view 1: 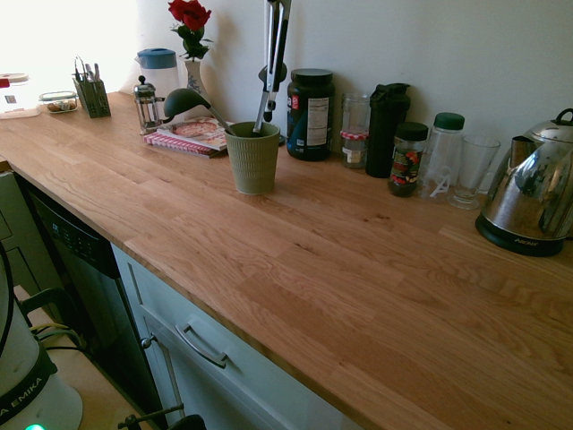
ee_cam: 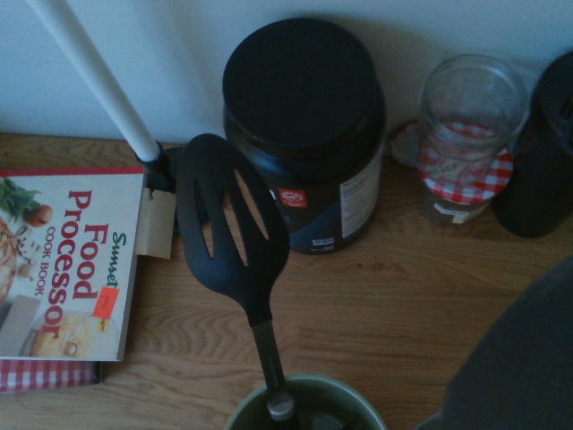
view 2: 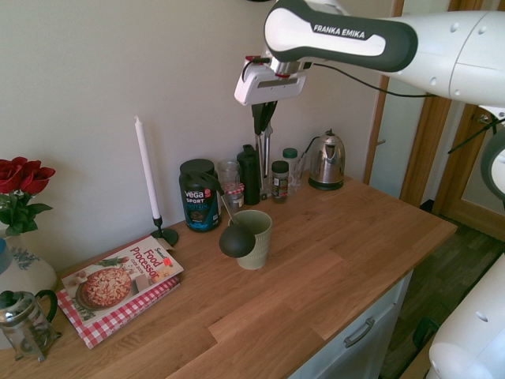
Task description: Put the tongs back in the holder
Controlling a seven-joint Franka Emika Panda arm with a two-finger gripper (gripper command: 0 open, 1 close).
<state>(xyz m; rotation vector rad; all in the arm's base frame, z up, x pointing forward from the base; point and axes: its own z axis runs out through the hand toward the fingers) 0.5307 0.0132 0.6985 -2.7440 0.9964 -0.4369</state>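
The gripper (view 2: pixel 263 118) is clamped on the tongs (view 1: pixel 271 67), which hang down with tips over the holder (view 1: pixel 252 158). A black ladle (view 2: pixel 236 238) already leans in it; a dark protein tub (view 2: pixel 199 194) stands just behind.

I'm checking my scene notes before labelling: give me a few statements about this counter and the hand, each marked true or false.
1. The hand holds the tongs hanging tips-down. True.
2. The holder lies on its side. False: it stands upright on the counter.
3. A black ladle leans out of the holder. True.
4. The kettle stands right beside the cookbook. False: they sit towards opposite ends of the counter, with the holder between.
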